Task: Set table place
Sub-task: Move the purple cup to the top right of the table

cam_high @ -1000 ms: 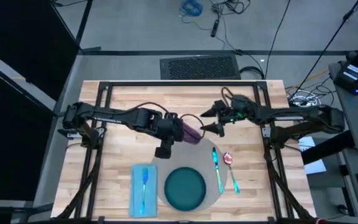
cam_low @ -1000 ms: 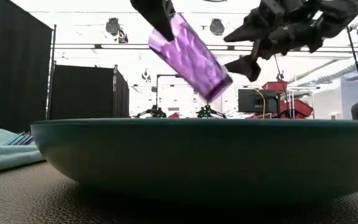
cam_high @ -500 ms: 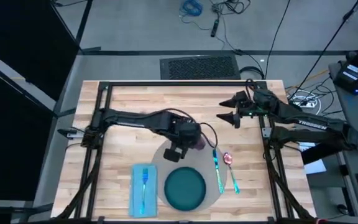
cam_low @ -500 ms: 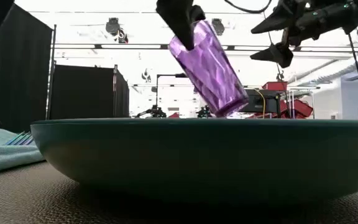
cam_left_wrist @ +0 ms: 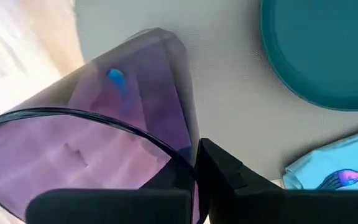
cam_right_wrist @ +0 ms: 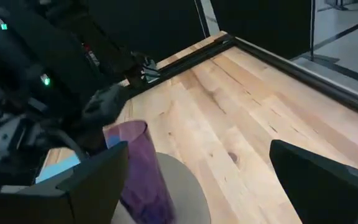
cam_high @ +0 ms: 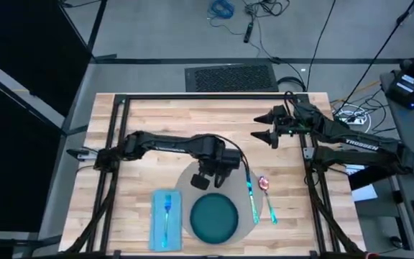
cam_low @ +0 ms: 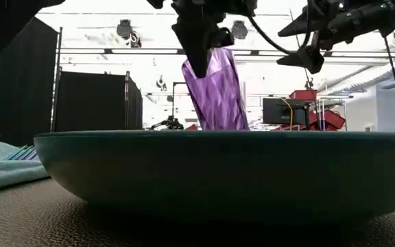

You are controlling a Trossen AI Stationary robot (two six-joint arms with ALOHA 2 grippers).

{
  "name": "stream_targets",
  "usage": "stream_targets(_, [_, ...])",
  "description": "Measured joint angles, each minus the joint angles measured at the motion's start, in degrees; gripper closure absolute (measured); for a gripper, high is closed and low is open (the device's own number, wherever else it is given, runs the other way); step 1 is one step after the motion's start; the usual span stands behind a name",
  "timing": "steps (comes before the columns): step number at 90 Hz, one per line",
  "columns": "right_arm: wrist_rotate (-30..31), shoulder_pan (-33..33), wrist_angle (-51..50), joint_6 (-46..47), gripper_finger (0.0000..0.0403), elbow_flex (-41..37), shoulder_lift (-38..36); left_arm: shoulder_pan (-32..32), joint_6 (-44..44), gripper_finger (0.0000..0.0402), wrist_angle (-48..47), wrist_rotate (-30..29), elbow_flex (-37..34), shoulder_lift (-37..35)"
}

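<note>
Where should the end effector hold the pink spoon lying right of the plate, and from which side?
Take its thin handle at the middle, from straight above, with the fingers across the handle: the spoon lies flat, so its sides probably offer nothing to pinch.

I see a translucent purple faceted tumbler [cam_low: 216,92], glossy like plastic, upper centre. The table [cam_high: 149,122] is pale matt wood planks with a black metal frame. The grey placemat [cam_left_wrist: 229,93] looks matt, finely textured; the teal plate [cam_low: 225,171] has a smooth satin sheen.
</note>
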Motion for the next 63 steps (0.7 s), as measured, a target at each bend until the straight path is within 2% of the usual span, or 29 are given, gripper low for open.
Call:
stream_targets(45, [-0.20, 0.00, -0.17, -0.29, 0.0032, 0.00, 0.02, 0.15, 0.10, 0.0401, -0.27, -0.67, -0.02, -0.09])
stream_targets(63, [-0.21, 0.02, -0.17, -0.29, 0.0032, 0.00, 0.02, 0.28, 0.12, 0.0365, -0.25, -0.78, 0.00, -0.11])
